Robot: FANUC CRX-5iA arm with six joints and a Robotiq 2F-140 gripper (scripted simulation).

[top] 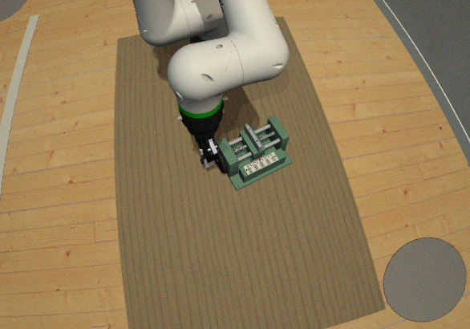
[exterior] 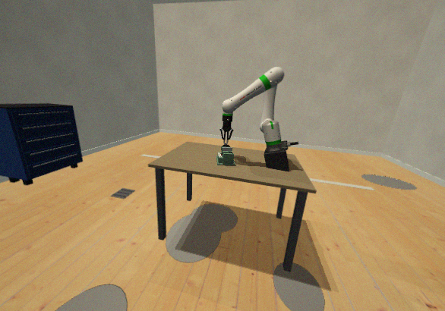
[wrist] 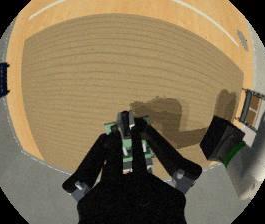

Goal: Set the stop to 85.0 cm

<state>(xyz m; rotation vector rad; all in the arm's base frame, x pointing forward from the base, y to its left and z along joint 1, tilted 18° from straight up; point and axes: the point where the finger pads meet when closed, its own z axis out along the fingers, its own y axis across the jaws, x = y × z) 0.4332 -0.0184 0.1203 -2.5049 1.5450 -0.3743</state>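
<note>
The green stop device (top: pixel 235 182) (exterior: pixel 228 158) (wrist: pixel 128 144) stands on the brown table. Its stop (top: pixel 253 138), a green block with a grey bar on top, sits on the rods between the two end blocks, about midway. A red pointer (top: pixel 259 159) is near the middle of the white scale (top: pixel 262 163); the numbers are too small to read. The dark handwheel (top: pixel 222 164) is at the left end, largely hidden by the gripper. My gripper (top: pixel 206 159) (exterior: pixel 226 144) (wrist: pixel 126 116) points down beside the wheel's outer face, shut on its handle; the handle itself is mostly hidden between the fingers.
The table (top: pixel 241 257) (exterior: pixel 182 159) (wrist: pixel 83 65) carries the device and the arm's dark base (exterior: pixel 276 159) (wrist: pixel 222 138). The arm (top: pixel 216 68) reaches over it from the back in the top view. A blue drawer cabinet (exterior: pixel 45 140) stands on the floor away from the table.
</note>
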